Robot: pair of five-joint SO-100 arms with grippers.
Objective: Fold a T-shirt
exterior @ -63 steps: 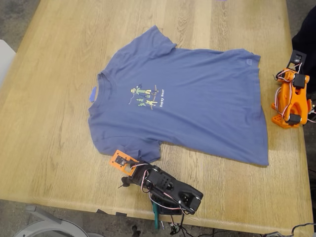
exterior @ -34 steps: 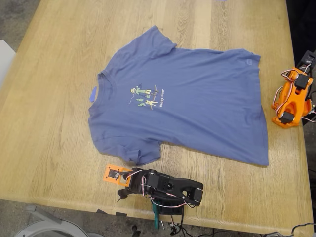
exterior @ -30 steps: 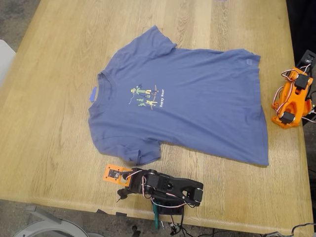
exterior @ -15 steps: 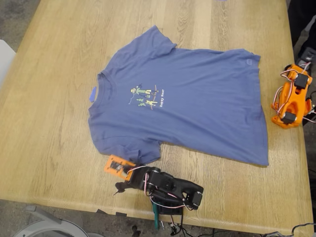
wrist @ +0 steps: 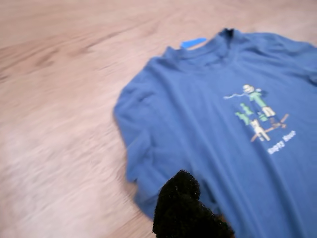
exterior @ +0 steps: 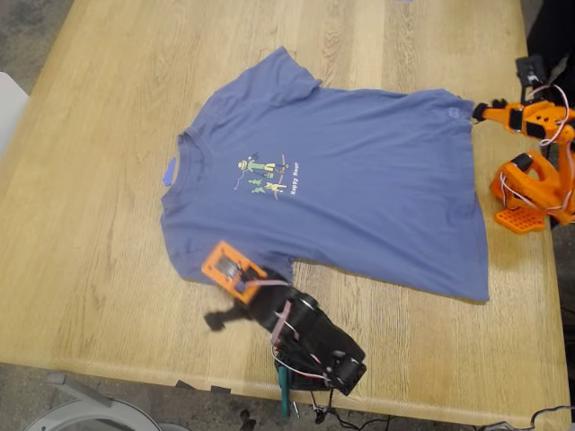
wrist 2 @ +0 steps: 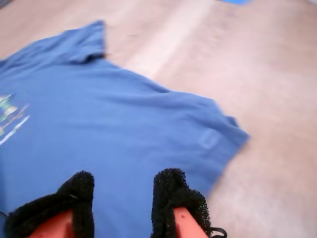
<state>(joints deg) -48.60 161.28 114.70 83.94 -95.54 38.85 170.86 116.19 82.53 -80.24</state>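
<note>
T-shirt (exterior: 341, 180) chest: pale lettering beside small yellow-green cartoon figure print (exterior: 260, 175), toward exterior view's right of print. In exterior view appears to read "Happy Hour", letters small, reading uncertain. Same lettering in first wrist view (wrist: 280, 141), too blurred to read. Small faint patch near hem corner (wrist 2: 208, 139) in second wrist view: no legible text. No other labels, brands, numbers or signs readable.

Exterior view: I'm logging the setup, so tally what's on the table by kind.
T-shirt: 1
Tape scraps: 2
Robot arms: 2, black and orange
Total: 5
</note>
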